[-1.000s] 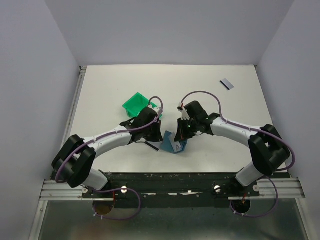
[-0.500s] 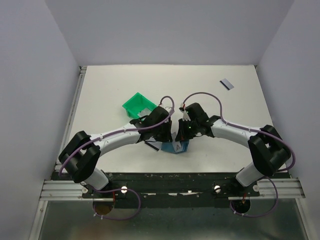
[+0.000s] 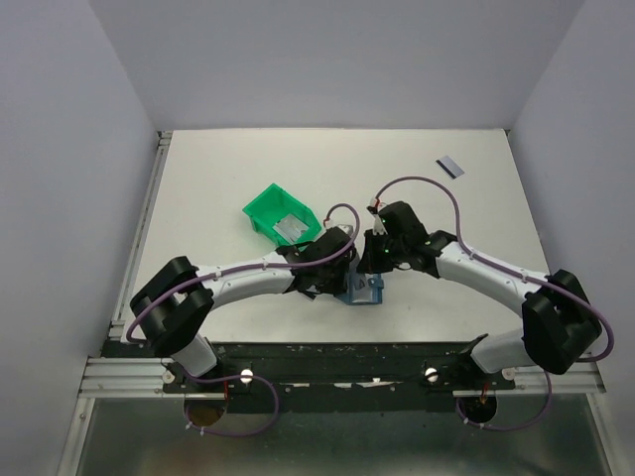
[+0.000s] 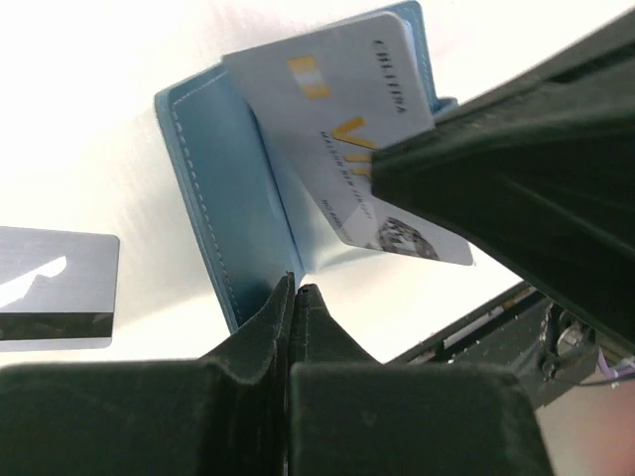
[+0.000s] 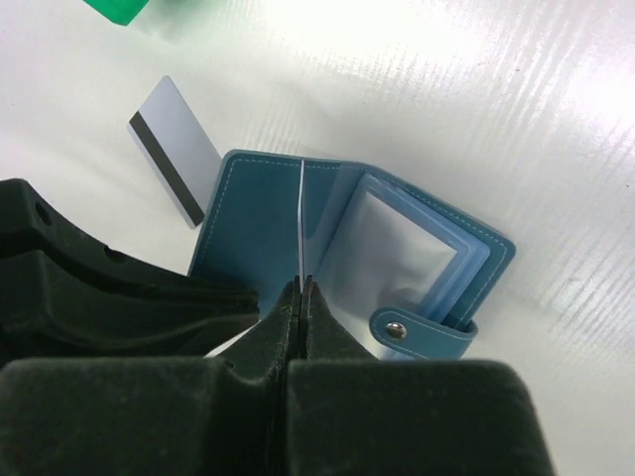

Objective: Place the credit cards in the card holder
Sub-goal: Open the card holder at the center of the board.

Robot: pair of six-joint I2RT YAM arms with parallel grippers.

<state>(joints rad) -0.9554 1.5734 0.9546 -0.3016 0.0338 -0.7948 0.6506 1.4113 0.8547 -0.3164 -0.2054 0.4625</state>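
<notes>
The card holder (image 3: 363, 294) lies open on the table, slate-blue with clear sleeves and a stud strap (image 5: 397, 330). My right gripper (image 5: 301, 286) is shut on a credit card (image 4: 337, 109), which stands on edge (image 5: 301, 213) in the holder's fold. My left gripper (image 4: 296, 288) is shut, with its tips against the near edge of the holder's left cover (image 4: 233, 208); nothing shows between them. A second credit card (image 5: 169, 139) with a dark stripe lies flat just beside the holder. A third one (image 3: 449, 168) lies far off at the back right.
A green plastic bin (image 3: 268, 211) stands just behind my left wrist, with a pale flat piece inside. Both arms meet over the holder near the table's front edge (image 3: 298, 342). Grey walls close in both sides and the back.
My left arm has swung right from beside the bin to the holder. The holder has gone from propped up to lying open. My right gripper has shifted slightly right, up and back with its card.
</notes>
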